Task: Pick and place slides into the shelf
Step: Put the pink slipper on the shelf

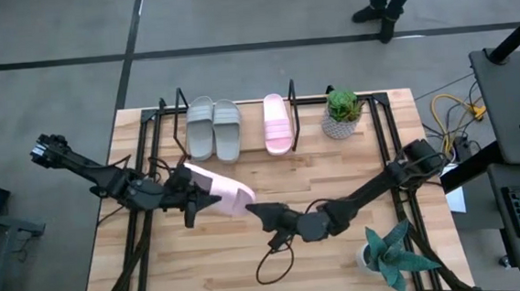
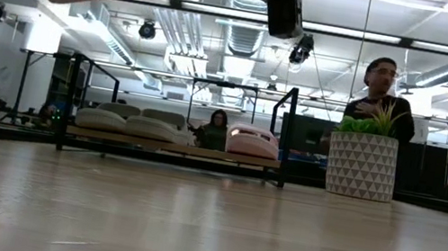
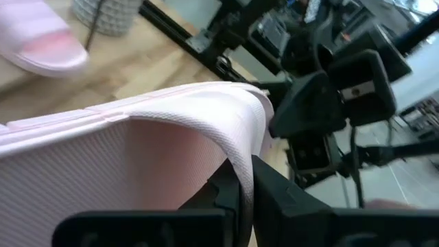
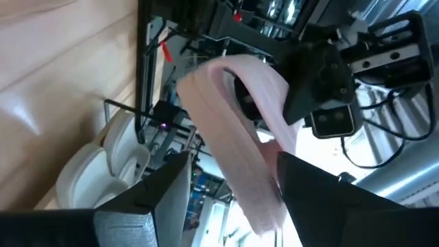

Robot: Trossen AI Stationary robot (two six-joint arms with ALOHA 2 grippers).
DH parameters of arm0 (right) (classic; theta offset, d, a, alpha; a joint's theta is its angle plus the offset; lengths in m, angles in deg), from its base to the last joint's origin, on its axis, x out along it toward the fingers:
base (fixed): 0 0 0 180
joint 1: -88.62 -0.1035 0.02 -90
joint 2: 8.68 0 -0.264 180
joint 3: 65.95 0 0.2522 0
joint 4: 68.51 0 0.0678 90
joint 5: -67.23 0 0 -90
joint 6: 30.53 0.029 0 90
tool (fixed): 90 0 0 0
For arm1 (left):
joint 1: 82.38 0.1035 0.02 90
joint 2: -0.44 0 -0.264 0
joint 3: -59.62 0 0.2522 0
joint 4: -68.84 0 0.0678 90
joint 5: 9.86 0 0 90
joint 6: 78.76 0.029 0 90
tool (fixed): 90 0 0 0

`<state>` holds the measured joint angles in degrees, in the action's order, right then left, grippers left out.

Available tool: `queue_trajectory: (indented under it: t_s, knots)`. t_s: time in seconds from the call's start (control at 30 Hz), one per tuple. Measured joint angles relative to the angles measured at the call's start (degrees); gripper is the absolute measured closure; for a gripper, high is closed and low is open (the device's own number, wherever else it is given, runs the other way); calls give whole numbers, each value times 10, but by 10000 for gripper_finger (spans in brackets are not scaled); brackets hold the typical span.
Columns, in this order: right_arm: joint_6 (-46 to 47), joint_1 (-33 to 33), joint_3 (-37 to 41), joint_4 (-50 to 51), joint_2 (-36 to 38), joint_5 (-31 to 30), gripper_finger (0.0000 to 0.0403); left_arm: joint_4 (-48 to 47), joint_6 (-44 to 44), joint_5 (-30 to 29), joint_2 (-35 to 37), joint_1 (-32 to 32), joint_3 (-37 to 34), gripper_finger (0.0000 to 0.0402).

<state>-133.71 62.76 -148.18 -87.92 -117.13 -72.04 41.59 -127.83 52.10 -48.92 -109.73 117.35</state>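
1. Left hand (image 1: pixel 193 198) clamped on 1 pale pink slide (image 1: pixel 222 190), lifted off the table (image 1: pixel 341 259), long axis running 10 to 4 o'clock.
2. Right hand (image 1: pixel 258 216) spread open at the slide's 4 o'clock end, apparently not gripping.
3. Shelf (image 1: pixel 295 102) toward 12 o'clock: 2 grey slides (image 1: pixel 214 128), 1 pink slide (image 1: pixel 277 123) inside; free slot seemingly between them.

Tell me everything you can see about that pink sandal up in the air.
The pale pink slide looks like soft foam, with a finely textured sole and a wide strap. It is off the table, tilted, in front of the shelf, where two grey slides and its pink mate already sit. The left gripper is shut on the edge of the strap. The right gripper is at one end of the slide, fingers open on either side of it.
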Motion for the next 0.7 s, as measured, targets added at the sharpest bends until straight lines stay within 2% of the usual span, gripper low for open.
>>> queue_trajectory:
  t_s: [0.23, 0.47, 0.57, 0.7]
  knots:
    - [-16, 5, 0, 0, 1, 42, 205, 8, 2, 56, -16, 0, 0, 402]
    - [3, 6, -2, 3, 0, 76, 215, 16, 3, 63, -29, 0, 2, 402]
    - [3, 6, -2, 4, 0, 79, 244, 20, 4, 62, -28, 4, 2, 402]
    - [10, 6, -2, 6, -1, 73, 324, 30, 14, 61, -26, 4, 2, 402]
